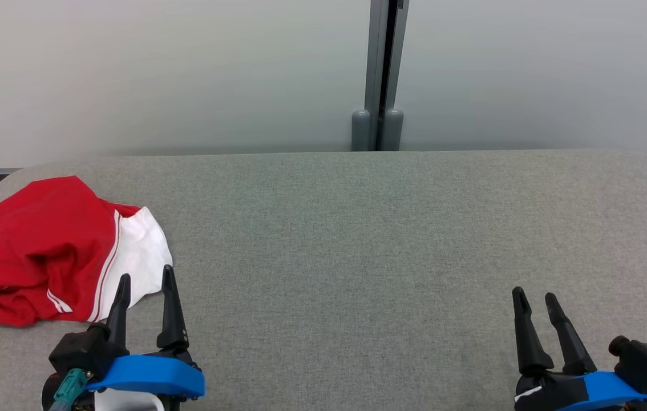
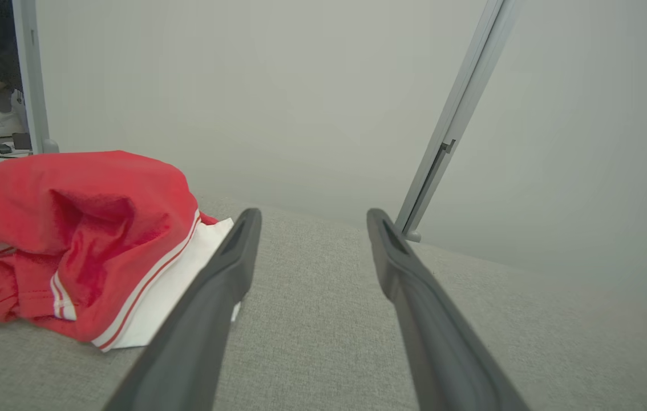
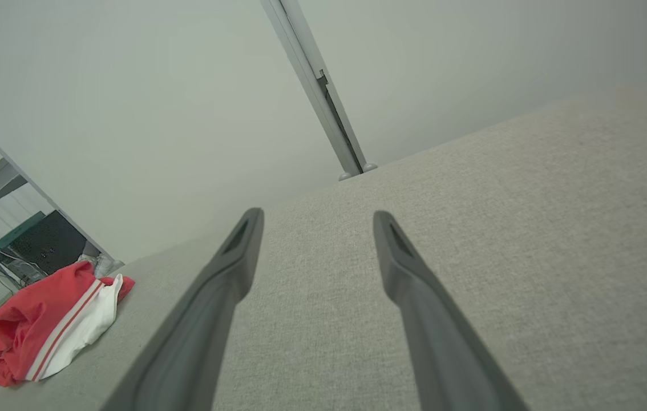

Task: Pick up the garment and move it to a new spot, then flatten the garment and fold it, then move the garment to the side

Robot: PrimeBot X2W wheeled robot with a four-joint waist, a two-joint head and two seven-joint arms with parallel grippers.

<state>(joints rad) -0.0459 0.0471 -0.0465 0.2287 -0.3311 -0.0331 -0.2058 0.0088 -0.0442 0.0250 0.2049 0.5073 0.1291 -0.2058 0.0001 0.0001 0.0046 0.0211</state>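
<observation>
Lying bunched at the left end of the grey padded surface [image 1: 358,245], the red-and-white garment [image 1: 44,245] sat just beyond the left gripper [image 1: 146,273], whose fingers stood apart and empty. The right gripper [image 1: 535,294], likewise spread, hung well apart. A sound pick called for a low approach, pinching a raised red fold rather than the flat white edge.

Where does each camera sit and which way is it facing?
Head view: on the head, looking forward and down at the grey table; left gripper by the red garment, right gripper lower right.
Left wrist view: on the left wrist, along its fingers toward the wall; garment left.
Right wrist view: on the right wrist, along its fingers across the table.
Shared: all show garment and wall post.
</observation>
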